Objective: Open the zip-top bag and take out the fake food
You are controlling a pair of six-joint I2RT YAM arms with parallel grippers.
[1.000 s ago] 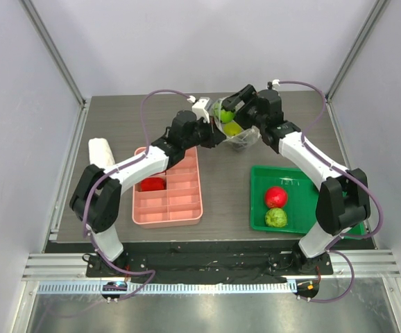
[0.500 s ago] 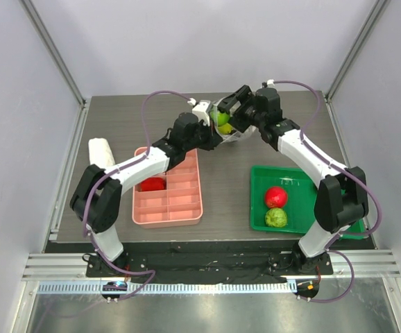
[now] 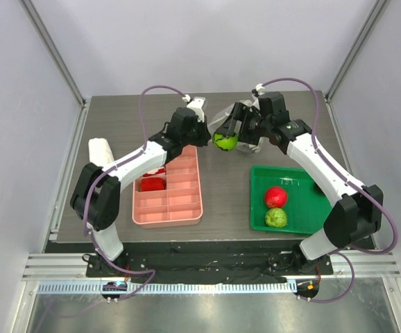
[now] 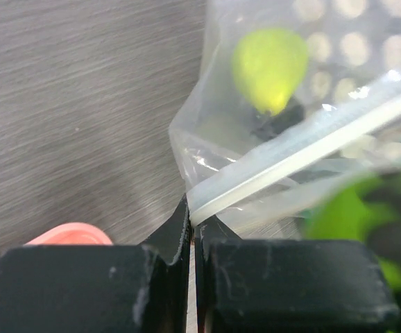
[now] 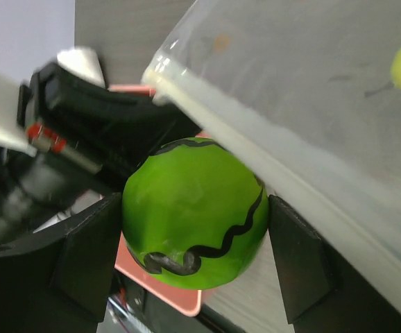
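Observation:
The clear dotted zip-top bag (image 3: pixel 227 115) hangs between my two grippers above the back of the table. My left gripper (image 4: pixel 192 216) is shut on a corner of its zip edge (image 4: pixel 291 149). A yellow-green pear (image 4: pixel 270 66) lies inside the bag. My right gripper (image 5: pixel 195 236) is shut on a round green fruit with black wavy lines (image 5: pixel 186 208), just under the bag's open rim (image 5: pixel 270 159). In the top view that fruit (image 3: pixel 225 141) is outside the bag. A red apple (image 3: pixel 275 196) and a bumpy green fruit (image 3: pixel 276 218) lie in the green tray (image 3: pixel 322 208).
A pink divided tray (image 3: pixel 180 205) with a red piece (image 3: pixel 152 184) lies under the left arm. A white roll (image 3: pixel 103 154) lies at the left. Grey walls and metal posts enclose the table.
My right gripper has drawn the green striped fruit out of the bag, toward the near side. The bag, held by my left gripper, has shifted left.

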